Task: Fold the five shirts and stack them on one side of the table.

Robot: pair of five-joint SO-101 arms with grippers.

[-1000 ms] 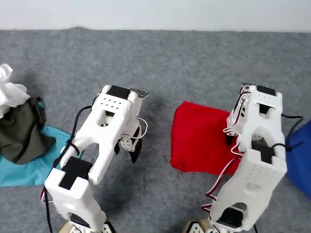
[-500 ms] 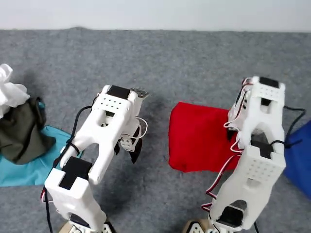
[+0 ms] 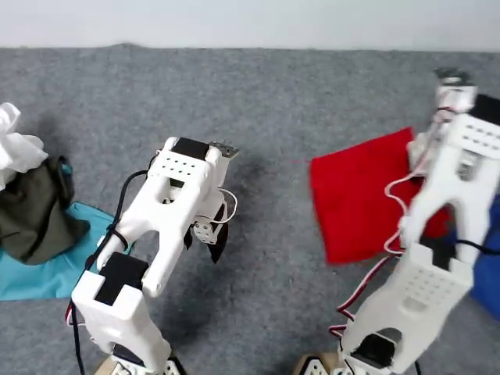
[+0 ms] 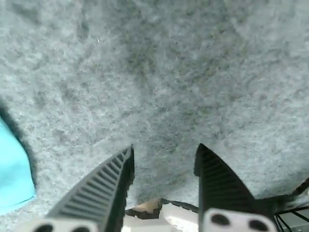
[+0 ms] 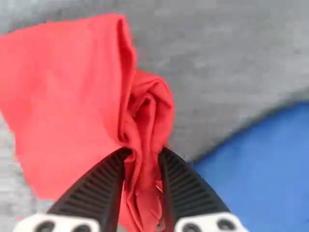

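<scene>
A folded red shirt (image 3: 359, 195) lies on the grey carpet at the right, one edge bunched up. My right gripper (image 5: 142, 155) is shut on that bunched red cloth (image 5: 145, 111), and the right arm (image 3: 445, 203) stands over the shirt's right side. A blue shirt (image 5: 256, 164) lies just beside it, at the far right edge (image 3: 488, 258). My left gripper (image 4: 164, 164) hangs open over bare carpet near the table's middle, holding nothing. At the far left lie a dark olive shirt (image 3: 31, 211), a white one (image 3: 16, 144) and a teal one (image 3: 55, 262).
Grey carpet (image 3: 258, 101) covers the whole table up to a white wall at the back. The left arm (image 3: 168, 211) stands between the left pile and the red shirt.
The right arm has swung to the right and away, dragging the red shirt with it toward the blue one. The left arm has kept still.
</scene>
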